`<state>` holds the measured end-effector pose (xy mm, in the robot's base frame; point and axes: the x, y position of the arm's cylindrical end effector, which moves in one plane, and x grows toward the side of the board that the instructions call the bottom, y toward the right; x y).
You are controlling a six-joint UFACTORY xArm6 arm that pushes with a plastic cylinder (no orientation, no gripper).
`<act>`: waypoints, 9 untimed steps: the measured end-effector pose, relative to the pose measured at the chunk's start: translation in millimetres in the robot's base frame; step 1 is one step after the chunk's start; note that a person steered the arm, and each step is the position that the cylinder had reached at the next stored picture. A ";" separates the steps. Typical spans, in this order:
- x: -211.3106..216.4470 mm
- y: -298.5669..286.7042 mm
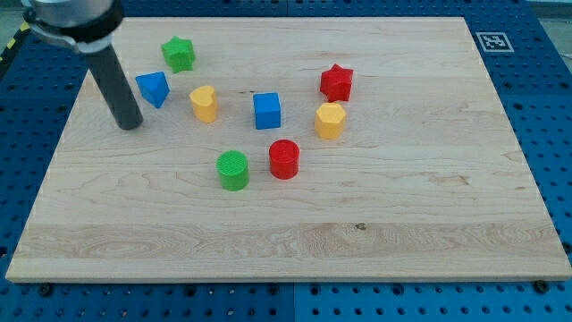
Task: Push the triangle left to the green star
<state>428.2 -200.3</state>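
Note:
A blue triangle (154,88) lies near the board's upper left. A green star (179,54) sits just above and to the right of it, a small gap apart. My tip (130,123) rests on the board just below and to the left of the triangle, close to it but apart.
A yellow heart (205,103), a blue cube (267,111), a red star (337,82), a yellow hexagon block (330,120), a red cylinder (284,159) and a green cylinder (233,170) stand around the board's middle. The wooden board (402,224) lies on a blue perforated table.

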 end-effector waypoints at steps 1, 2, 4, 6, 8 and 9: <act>-0.9 20.2; -12.6 22.6; -45.3 22.4; -58.4 6.2; -52.6 -17.3; -68.8 -17.5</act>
<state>359.4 -217.8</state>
